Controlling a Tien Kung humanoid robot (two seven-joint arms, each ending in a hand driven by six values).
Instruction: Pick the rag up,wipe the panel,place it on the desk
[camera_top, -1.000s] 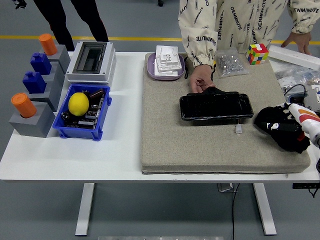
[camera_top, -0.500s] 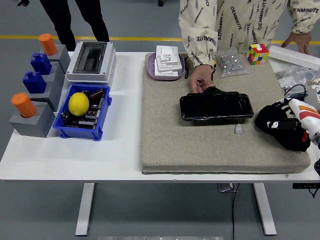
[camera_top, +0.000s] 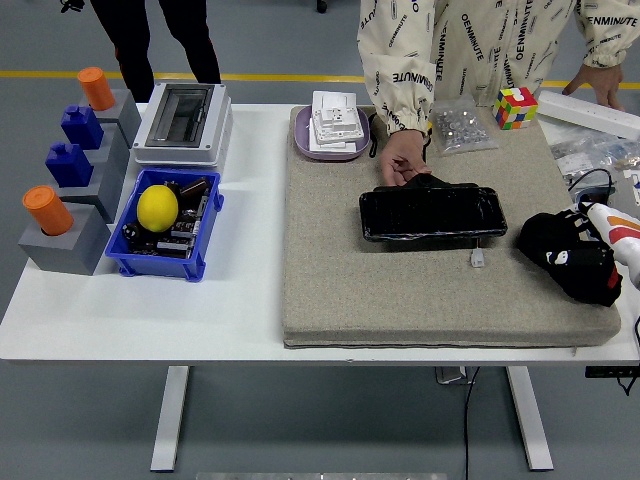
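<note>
Rag (camera_top: 568, 258) sits bunched under my right hand (camera_top: 585, 262) at the table's right edge; fingers hidden, grip unclear; panel (camera_top: 432, 214) lies leftward.

My white table (camera_top: 240, 320) carries a grey mat (camera_top: 420, 290) at its right, a blue bin (camera_top: 205, 235) and grey blocks (camera_top: 75, 240) at its left edge.

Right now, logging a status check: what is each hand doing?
Left hand: out of view.
Right hand: on the crumpled black rag at the grey felt mat's right edge; grasp cannot be told.
</note>
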